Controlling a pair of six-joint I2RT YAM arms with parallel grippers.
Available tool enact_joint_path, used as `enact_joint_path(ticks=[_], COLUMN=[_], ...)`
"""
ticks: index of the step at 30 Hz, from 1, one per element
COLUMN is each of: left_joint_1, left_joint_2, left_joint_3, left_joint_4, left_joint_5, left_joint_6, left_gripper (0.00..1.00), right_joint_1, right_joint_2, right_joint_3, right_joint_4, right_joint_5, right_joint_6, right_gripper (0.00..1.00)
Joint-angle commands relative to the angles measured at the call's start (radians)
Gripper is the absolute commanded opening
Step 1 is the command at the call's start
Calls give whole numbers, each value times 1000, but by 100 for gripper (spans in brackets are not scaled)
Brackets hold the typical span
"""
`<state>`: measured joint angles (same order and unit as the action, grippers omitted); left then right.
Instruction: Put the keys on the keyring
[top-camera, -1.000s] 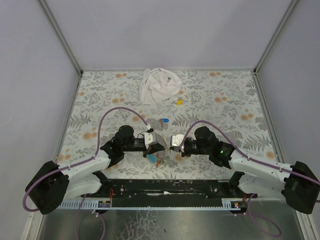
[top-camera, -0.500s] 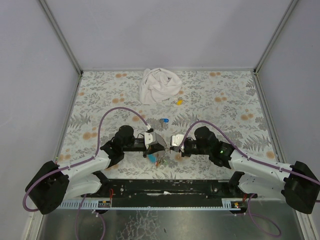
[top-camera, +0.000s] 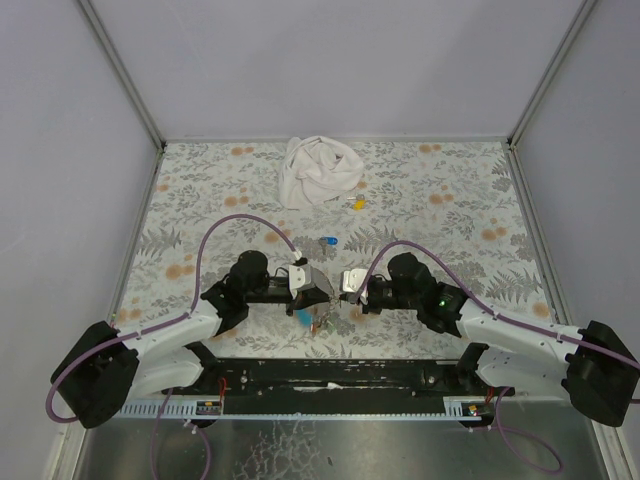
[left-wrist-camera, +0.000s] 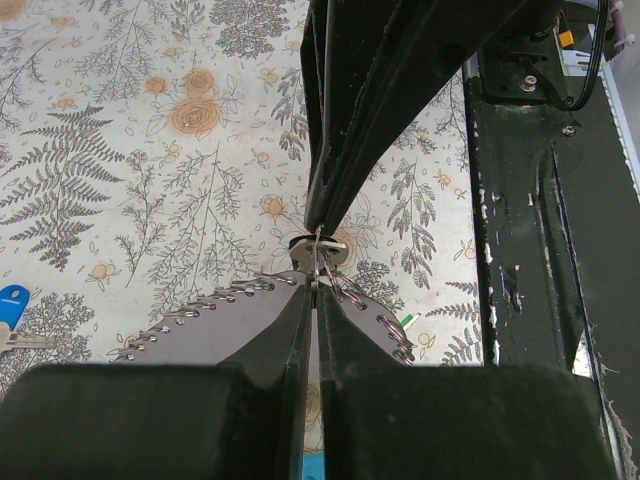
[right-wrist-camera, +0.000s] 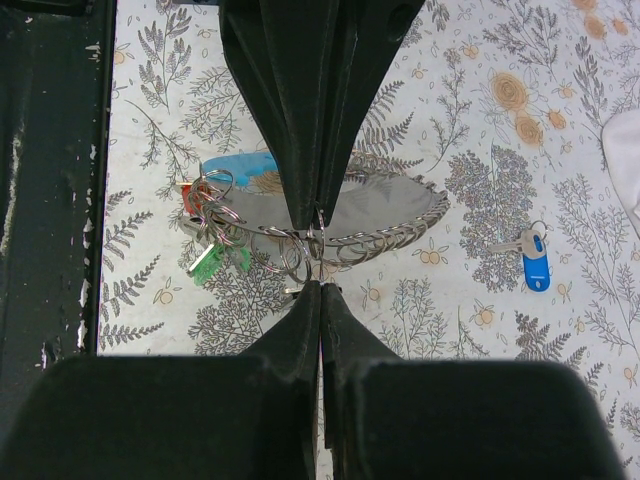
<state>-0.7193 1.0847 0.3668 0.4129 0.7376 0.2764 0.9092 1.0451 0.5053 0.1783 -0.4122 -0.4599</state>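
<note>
1. Leaf-patterned tabletop (top-camera: 200, 200) fills a grey-walled booth. A white cloth (top-camera: 318, 170) lies at upper centre of the overhead view, with a small yellow item (top-camera: 357, 203) just below its right edge.
2. Compared with the picture from a second before, we find almost nothing changed. Both arms stay tip to tip at lower centre, and the cloth and loose key lie where they were.
3. We see the left pincer (top-camera: 328, 297) with its jaws pressed fully together, and the right pincer (top-camera: 340, 290) the same.
4. The keyring (right-wrist-camera: 318, 240) is a thin wire loop caught between the two sets of tips. In the left wrist view it runs from that pincer's tips at mid-frame up to the other's tips just above. Each pincer grips it from its own side.
5. Its grey strap (right-wrist-camera: 385, 208) spreads just behind the tips.
6. A green key (right-wrist-camera: 212, 260) hangs in a cluster of small rings just left of the tips in the right wrist view.
7. The blue key (top-camera: 327, 241) lies apart on the tabletop, above both pincers in the overhead view.
</note>
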Motion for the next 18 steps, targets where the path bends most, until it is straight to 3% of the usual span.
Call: enact_joint_path(ticks=[1, 18], left_joint_1=[-5, -8], left_joint_2=[5, -21], left_joint_3=[2, -17], left_joint_4=[98, 114], left_joint_5=[20, -39], left_joint_6=[-7, -13], left_gripper=[0, 0], right_joint_1=[7, 8], right_joint_2=[-5, -14], right_joint_3=[13, 11], right_joint_4=[60, 59], right_joint_5=[-20, -3], right_joint_6=[12, 15], right_gripper=[0, 0])
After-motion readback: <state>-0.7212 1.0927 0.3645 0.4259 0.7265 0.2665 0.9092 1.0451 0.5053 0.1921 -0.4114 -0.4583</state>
